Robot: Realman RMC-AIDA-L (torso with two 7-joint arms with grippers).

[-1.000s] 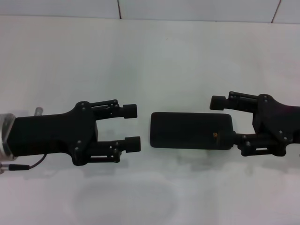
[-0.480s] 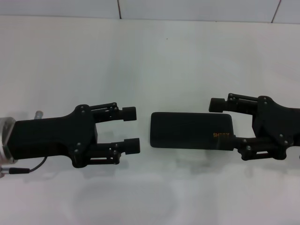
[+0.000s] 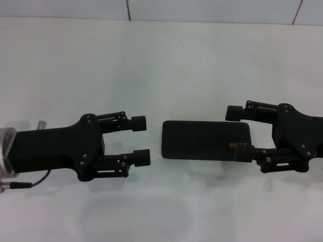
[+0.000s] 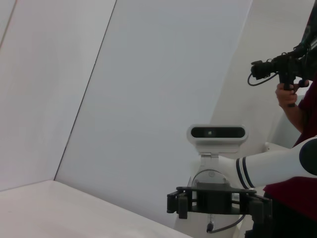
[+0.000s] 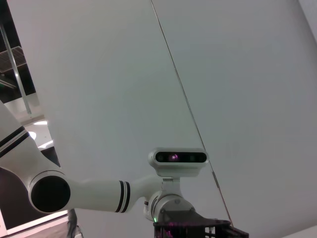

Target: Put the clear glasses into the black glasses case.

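The black glasses case (image 3: 205, 140) lies shut and flat on the white desk (image 3: 166, 60), its long side running left to right, between the two arms. No clear glasses show anywhere on the desk; whether they sit inside the shut case cannot be told.

The right pincer (image 3: 237, 134) has its fingers apart, high above the desk, and only in the head view do they seem to straddle the case's right end. The left pincer (image 3: 141, 140) is also apart and high above the desk, in the head view left of the case's left end and not touching it.

The risk, as I judge it: the right fingers are well above the desk, so a squeeze there would close on air and not move the case.
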